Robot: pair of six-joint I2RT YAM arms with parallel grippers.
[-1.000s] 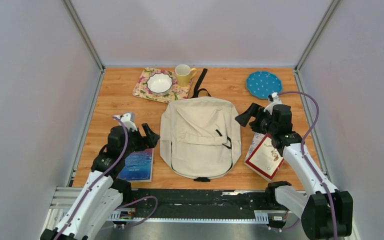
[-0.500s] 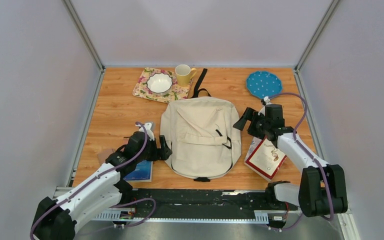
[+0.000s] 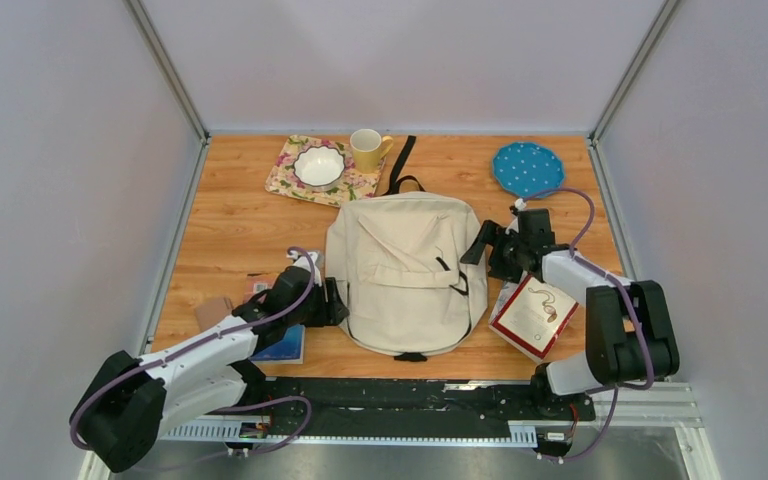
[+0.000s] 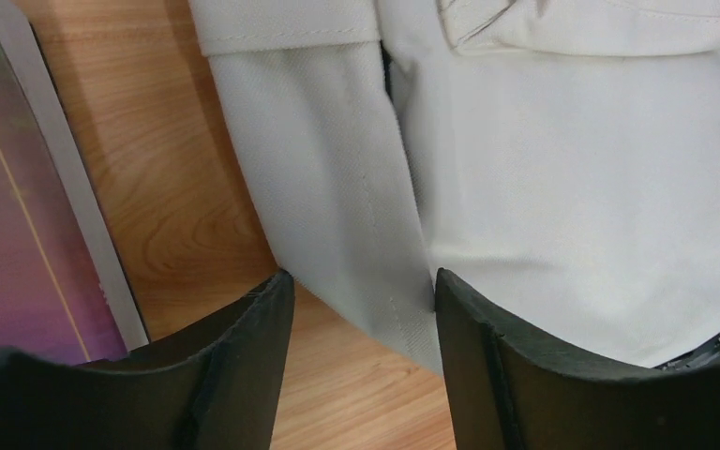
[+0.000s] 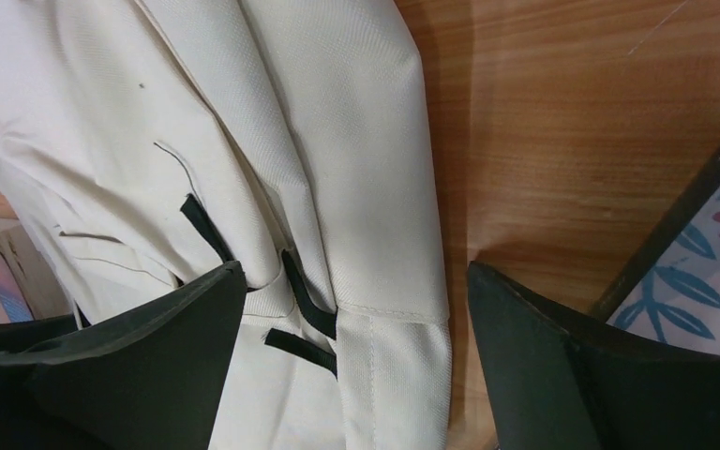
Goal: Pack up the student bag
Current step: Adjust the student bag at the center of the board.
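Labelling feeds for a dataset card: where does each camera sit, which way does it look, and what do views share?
Top external: fixed above and behind, looking down on the table; both arms show, left gripper and right gripper flanking the student bag.
Left wrist: on the left arm, looking past its open fingers at the bag's edge and a purple book.
Right wrist: on the right arm, looking past its open fingers at the bag's black pulls.
Shared: all three show the bag.

The white-and-black left arm (image 3: 195,350) lies low, stretched forward and inward. Its black two-finger left tool (image 3: 332,300) points right, fingers (image 4: 244,366) parted. The right arm (image 3: 570,268) is folded sharply at the elbow, and its black right tool (image 3: 475,245) points left, fingers (image 5: 150,356) spread wide.
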